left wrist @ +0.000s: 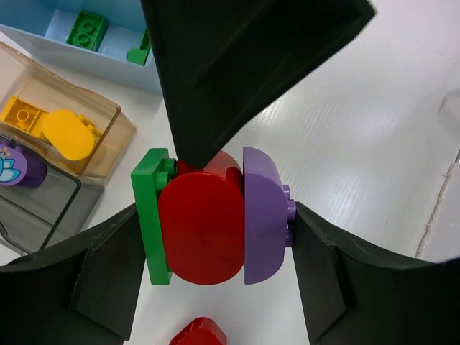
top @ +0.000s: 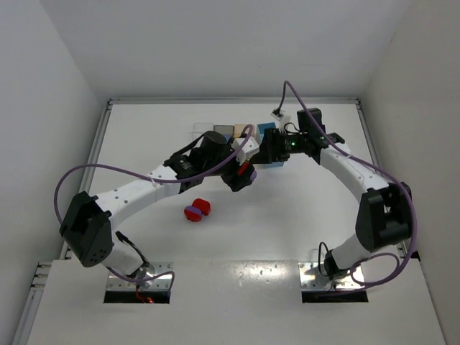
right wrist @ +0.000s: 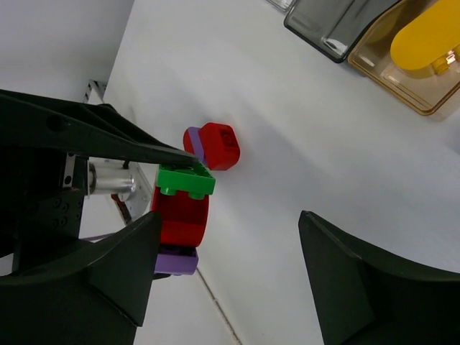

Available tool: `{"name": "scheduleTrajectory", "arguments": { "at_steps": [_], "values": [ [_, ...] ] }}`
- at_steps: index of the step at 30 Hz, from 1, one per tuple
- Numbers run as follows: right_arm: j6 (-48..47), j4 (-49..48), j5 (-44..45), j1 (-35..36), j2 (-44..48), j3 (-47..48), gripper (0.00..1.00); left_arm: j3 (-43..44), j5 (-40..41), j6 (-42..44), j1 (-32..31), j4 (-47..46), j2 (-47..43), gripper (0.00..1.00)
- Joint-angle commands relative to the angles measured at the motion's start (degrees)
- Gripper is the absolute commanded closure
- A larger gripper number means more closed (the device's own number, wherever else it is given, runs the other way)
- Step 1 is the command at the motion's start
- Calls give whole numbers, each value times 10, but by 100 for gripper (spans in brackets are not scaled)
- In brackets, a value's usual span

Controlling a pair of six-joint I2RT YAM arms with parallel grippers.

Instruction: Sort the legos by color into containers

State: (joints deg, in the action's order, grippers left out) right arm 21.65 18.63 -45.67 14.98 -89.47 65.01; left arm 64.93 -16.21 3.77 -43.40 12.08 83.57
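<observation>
A brick stack of three plastic legos, a flat green plate, a rounded red brick and a rounded purple brick pressed side by side, is clamped in the left hand. The hand is wide open, one black finger flat on the green plate and the other on the purple brick. The right hand stands wide open with nothing gripped between its fingers. The left wrist view shows one of those fingers reaching down onto the red brick from above.

The overhead view shows both hands meeting above the middle of the white worktop, just in front of the bins at its far edge, but it hides the grip. Closer to the near edge lies a loose red and purple brick pair.

The left wrist view looks into three bins. The light blue plastic bin holds green bricks, the tan translucent bin holds yellow ones, and the smoky grey bin holds a purple piece.
</observation>
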Motion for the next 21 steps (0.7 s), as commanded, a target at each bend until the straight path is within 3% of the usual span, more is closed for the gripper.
{"name": "scheduleTrajectory", "arguments": {
  "at_steps": [1,9,13,21],
  "values": [
    [-9,-2,-15,6,-11,24,25,33,-10,0,2,-34,-6,54],
    [30,-45,-115,11,-27,17,35,33,-10,0,-4,-39,-1,54],
    [68,-90,-173,11,-27,6,35,27,-10,0,-4,-39,-1,54],
    [74,-91,-172,-13,-11,6,35,11,2,11,-4,-39,-7,54]
  ]
}}
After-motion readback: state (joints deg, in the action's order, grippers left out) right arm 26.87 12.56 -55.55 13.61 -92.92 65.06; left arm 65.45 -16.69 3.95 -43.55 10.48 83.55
